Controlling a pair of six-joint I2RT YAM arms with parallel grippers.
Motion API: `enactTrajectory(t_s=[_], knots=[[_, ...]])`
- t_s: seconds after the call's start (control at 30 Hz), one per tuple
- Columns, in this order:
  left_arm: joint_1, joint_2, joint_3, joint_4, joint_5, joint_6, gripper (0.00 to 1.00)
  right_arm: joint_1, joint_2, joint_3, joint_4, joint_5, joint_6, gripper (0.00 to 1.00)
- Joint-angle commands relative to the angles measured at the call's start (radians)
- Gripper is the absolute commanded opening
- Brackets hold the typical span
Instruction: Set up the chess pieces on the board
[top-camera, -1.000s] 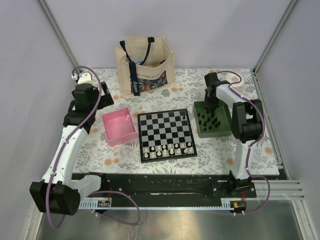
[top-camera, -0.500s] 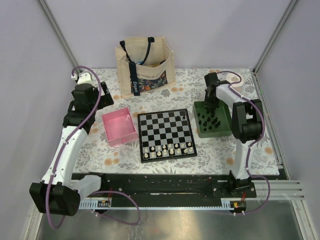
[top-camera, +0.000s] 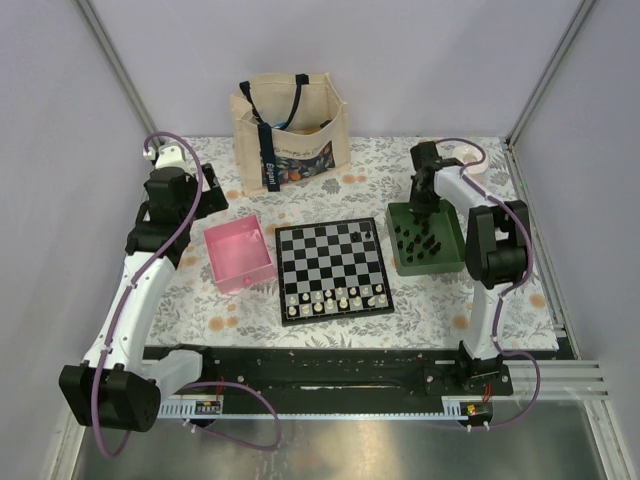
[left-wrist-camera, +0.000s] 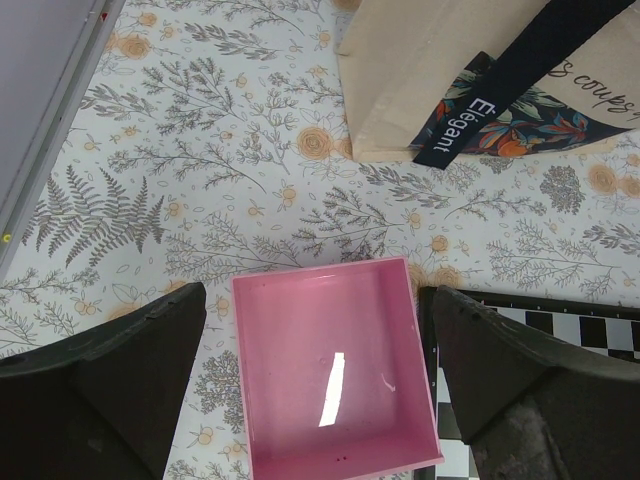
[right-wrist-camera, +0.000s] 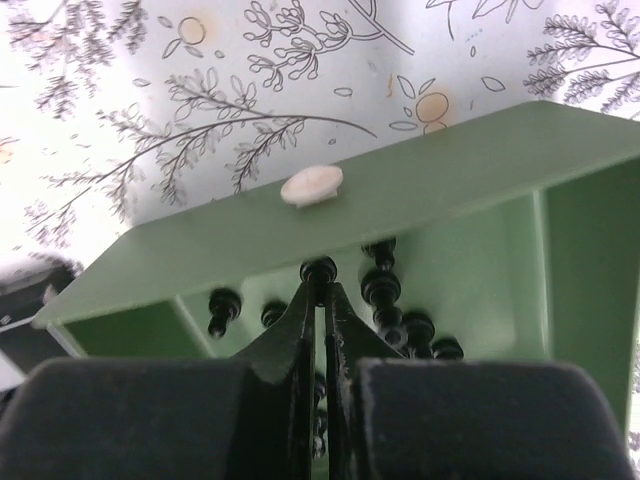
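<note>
The board (top-camera: 331, 262) lies in the middle of the table, with white pieces (top-camera: 335, 297) in its near rows and two black pieces near its far right corner. Several black chess pieces (right-wrist-camera: 385, 290) stand in the green tray (top-camera: 452, 265), to the right of the board. My right gripper (right-wrist-camera: 320, 282) reaches into that tray (right-wrist-camera: 420, 190) and is shut on one black chess piece (right-wrist-camera: 319, 268), pinching it just below its round head. My left gripper (left-wrist-camera: 312, 300) hangs open above the pink tray (left-wrist-camera: 320, 270) with nothing between its fingers.
A beige tote bag (top-camera: 290, 130) stands at the back of the table behind the board. The pink tray (top-camera: 262, 270) sits left of the board. A small white blob (right-wrist-camera: 311, 185) rests on the green tray's far rim.
The right gripper's jaws have closed on a black piece inside the green tray. The left arm has not moved.
</note>
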Motion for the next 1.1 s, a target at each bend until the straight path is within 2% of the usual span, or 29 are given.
enactTrajectory(t_s=[0.0,0.17,0.33,0.53,0.67,1.07], knots=[[0.002,-0.021,0.01,0.028,0.017,0.01,0.99,-0.002,-0.162,0.019,-0.023,-0.042,-0.005,0.0],[0.004,-0.016,0.01,0.028,0.022,0.008,0.99,0.021,-0.277,-0.03,-0.028,-0.051,0.02,0.0],[0.004,-0.019,0.009,0.028,0.025,0.008,0.99,0.114,-0.32,-0.013,-0.037,-0.07,0.032,0.0],[0.002,-0.021,0.009,0.028,0.023,0.01,0.99,0.303,-0.219,0.107,-0.051,-0.091,0.053,0.0],[0.002,-0.019,0.007,0.029,0.022,0.01,0.99,0.383,-0.127,0.153,-0.045,-0.09,0.053,0.0],[0.002,-0.016,0.009,0.026,0.013,0.011,0.99,0.436,0.021,0.185,-0.054,-0.107,0.003,0.0]])
